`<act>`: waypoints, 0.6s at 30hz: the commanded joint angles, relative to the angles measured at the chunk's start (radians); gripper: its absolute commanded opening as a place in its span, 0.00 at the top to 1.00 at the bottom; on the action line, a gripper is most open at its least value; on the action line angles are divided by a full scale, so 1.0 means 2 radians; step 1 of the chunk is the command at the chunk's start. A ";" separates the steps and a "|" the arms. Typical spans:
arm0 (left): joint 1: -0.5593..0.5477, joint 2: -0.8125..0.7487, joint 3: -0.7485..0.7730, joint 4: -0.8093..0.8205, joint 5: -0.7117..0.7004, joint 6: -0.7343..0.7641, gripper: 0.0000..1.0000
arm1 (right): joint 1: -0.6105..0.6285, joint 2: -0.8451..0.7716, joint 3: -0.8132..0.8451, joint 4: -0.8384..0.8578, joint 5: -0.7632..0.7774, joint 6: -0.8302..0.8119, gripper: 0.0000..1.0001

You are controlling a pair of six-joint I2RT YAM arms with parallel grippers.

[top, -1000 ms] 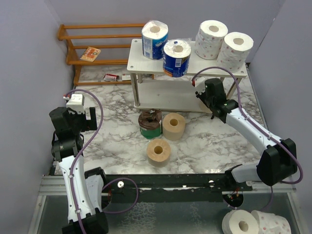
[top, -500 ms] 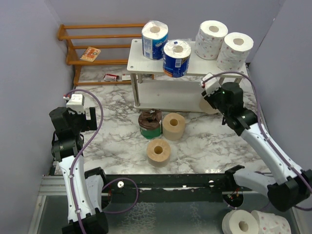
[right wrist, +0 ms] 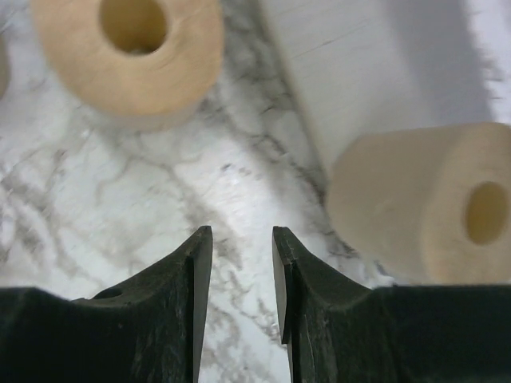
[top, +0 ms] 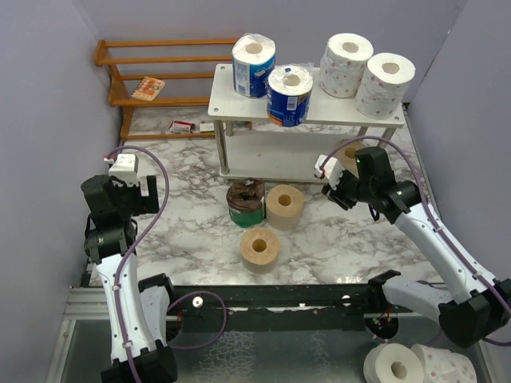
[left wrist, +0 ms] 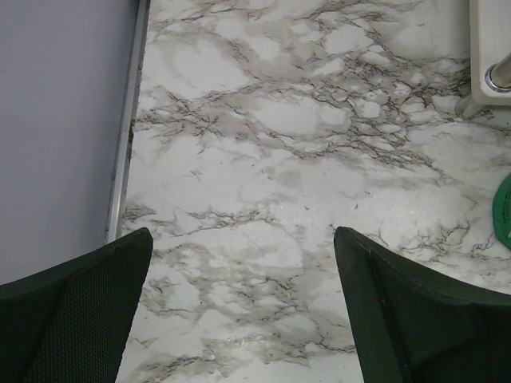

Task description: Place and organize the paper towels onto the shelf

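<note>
The pale two-tier shelf (top: 239, 102) stands at the back. Its top carries two blue-wrapped rolls (top: 253, 65) (top: 289, 95) and two white dotted rolls (top: 345, 64) (top: 385, 83). A tan roll (top: 349, 152) stands upright at the lower tier's right end; it also shows in the right wrist view (right wrist: 415, 199). On the table stand a dark brown roll (top: 245, 202) and two tan rolls (top: 284, 207) (top: 260, 249). My right gripper (top: 330, 190) (right wrist: 242, 239) is narrowly open and empty, just in front of the shelf. My left gripper (top: 126, 201) (left wrist: 243, 263) is wide open over bare marble.
An orange slatted rack (top: 160, 73) with a small packet (top: 148, 88) stands back left. A red-white packet (top: 182, 125) lies on the table by it. Two more white rolls (top: 415, 365) lie below the table's front right. Purple walls close in on both sides.
My right arm has pulled back from the shelf's lower tier and turned left; the tan roll now shows uncovered there. The left arm has not moved.
</note>
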 commanded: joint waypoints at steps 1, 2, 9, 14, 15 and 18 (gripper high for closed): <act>0.004 0.002 -0.004 0.012 0.005 -0.002 0.01 | 0.012 0.020 -0.006 -0.095 -0.086 -0.036 0.63; 0.004 0.002 -0.004 0.012 0.004 -0.001 0.01 | 0.018 0.027 -0.002 -0.103 -0.094 -0.038 0.63; 0.005 0.000 -0.006 0.014 -0.003 -0.001 0.01 | 0.121 0.061 0.011 -0.068 -0.049 -0.022 0.51; 0.008 -0.002 -0.007 0.014 -0.004 -0.001 0.01 | 0.148 0.090 0.025 -0.041 -0.033 -0.020 0.00; 0.009 -0.001 -0.007 0.015 -0.004 -0.001 0.01 | 0.148 0.098 0.030 -0.038 -0.031 -0.018 0.00; 0.010 -0.001 -0.007 0.014 -0.004 -0.001 0.01 | 0.149 0.115 0.040 -0.025 -0.026 -0.016 0.00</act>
